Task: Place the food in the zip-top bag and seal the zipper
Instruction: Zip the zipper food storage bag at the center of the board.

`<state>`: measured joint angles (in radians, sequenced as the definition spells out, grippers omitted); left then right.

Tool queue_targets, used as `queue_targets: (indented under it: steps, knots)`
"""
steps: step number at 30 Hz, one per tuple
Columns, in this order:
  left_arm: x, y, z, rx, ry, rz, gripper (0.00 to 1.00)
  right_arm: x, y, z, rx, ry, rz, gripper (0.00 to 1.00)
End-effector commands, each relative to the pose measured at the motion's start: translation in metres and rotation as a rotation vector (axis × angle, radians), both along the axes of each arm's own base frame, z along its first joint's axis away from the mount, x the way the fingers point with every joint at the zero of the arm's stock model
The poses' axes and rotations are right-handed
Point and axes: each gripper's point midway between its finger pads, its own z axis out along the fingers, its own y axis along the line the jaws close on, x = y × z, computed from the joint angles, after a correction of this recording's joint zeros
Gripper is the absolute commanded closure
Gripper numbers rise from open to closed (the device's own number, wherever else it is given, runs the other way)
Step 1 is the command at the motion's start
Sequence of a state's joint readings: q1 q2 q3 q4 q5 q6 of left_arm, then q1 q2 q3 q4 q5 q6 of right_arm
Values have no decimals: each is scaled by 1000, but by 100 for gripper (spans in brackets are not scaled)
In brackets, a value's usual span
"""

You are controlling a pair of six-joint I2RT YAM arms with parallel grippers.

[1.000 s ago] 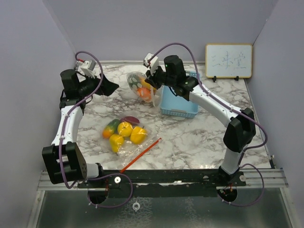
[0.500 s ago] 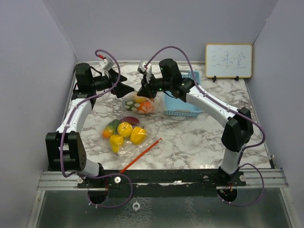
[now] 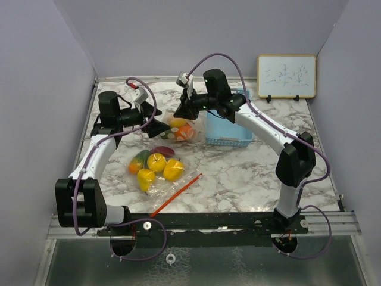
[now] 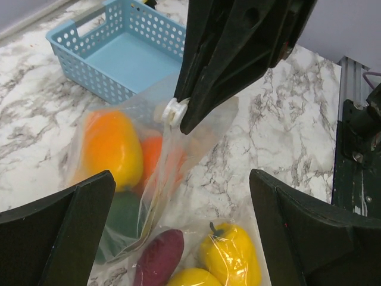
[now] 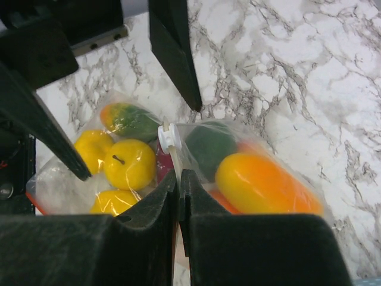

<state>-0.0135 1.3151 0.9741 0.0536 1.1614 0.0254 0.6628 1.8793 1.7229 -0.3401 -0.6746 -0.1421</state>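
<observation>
Two fingers of the right claw [image 5: 178, 179] are pressed together on the top edge of a clear zip-top bag [image 4: 202, 128], pinching it just beside the white slider [image 5: 168, 138]. Inside this bag lie an orange toy pepper [image 5: 265, 185], a dark green piece [image 5: 208, 146] whose kind is hard to make out, and a red-orange piece mostly covered by the pepper. The left claw [image 4: 181, 179] is spread wide just left of the bag, gripping nothing. A light blue basket [image 3: 225, 128] sits close against the bag's right side. Nearer the arms, a second bag [image 3: 156, 170] lies flat on the marble bench [image 3: 238, 173] with yellow, purple and green-orange toy fruit inside, its red zipper strip [image 3: 177, 193] trailing forward. A small whiteboard [image 3: 286, 75] stands at the far right, its writing too faint to read.
</observation>
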Motion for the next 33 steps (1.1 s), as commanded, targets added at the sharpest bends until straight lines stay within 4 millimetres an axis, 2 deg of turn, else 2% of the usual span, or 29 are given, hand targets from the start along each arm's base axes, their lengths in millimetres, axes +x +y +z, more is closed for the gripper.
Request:
queue_targets:
  steps: [1,4,8,11,12,13,16,17,20,23,24,26,28,33]
  knots:
    - [11,-12,-18,19,-3,-21,1,-16,5,7,44,40,86,94]
    - [21,-14,-21,30,-16,-6,1,-19,5,8,45,48,98,94]
    - [33,-14,-13,22,-45,12,2,-20,4,4,39,52,100,94]
    - [38,-15,-13,23,-46,9,13,-20,5,6,42,50,102,94]
    - [38,-16,-14,22,-42,0,19,-20,5,6,42,49,102,94]
    - [38,-17,-16,19,-33,-10,31,-19,5,7,43,44,99,94]
    - [39,-19,-18,6,-13,-31,95,-18,4,8,41,37,92,94]
    - [39,-19,-17,1,-15,-32,100,-17,4,9,40,34,90,94]
    - [34,-22,-12,-21,-10,-77,100,-13,4,10,34,21,74,93]
    - [32,-24,-11,-29,7,-96,100,-2,1,13,14,-16,22,86]
    - [33,-23,-10,-31,12,-85,100,0,-1,15,9,-35,11,83]
    - [34,-23,-11,-35,27,-68,100,5,-4,20,2,-67,-12,66]
    - [34,-22,-14,-38,48,-54,100,7,-5,23,1,-84,-23,56]
    - [28,-23,-18,-54,86,-49,100,11,-2,32,15,-99,-24,47]
